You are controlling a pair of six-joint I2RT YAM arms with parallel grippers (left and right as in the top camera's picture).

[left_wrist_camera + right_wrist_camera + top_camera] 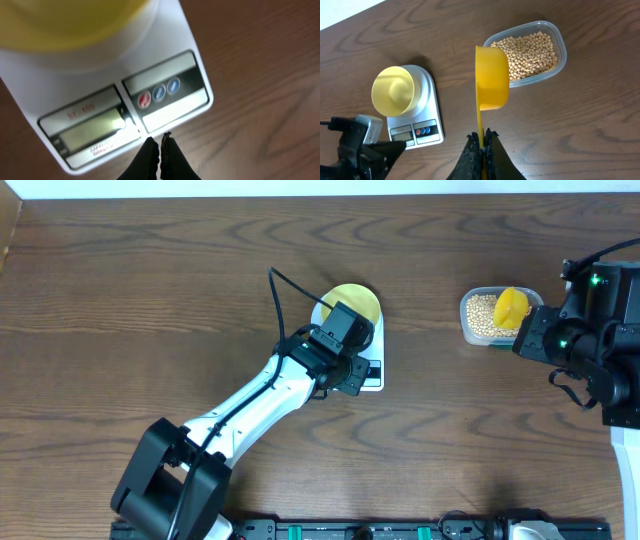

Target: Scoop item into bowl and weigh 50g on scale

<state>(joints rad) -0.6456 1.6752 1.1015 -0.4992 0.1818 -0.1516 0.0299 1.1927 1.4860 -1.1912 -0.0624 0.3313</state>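
The white scale (373, 376) carries the pale yellow bowl (355, 300), which looks empty in the right wrist view: bowl (393, 91), scale (415, 131). My left gripper (160, 142) is shut with nothing in it, its tips right at the scale's (165, 65) front edge, between the display (90, 130) and the round buttons (159, 93). My right gripper (483, 135) is shut on the thin handle of a bright yellow scoop (492, 75). The scoop's cup hangs over the clear tub (561, 60) of tan beans (530, 47). Its inside is hidden.
My left arm (260, 400) lies diagonally from the front left of the table to the scale. The tub (470, 330) stands at the back right, with my right arm (590, 330) beside it. Bare wood lies between scale and tub.
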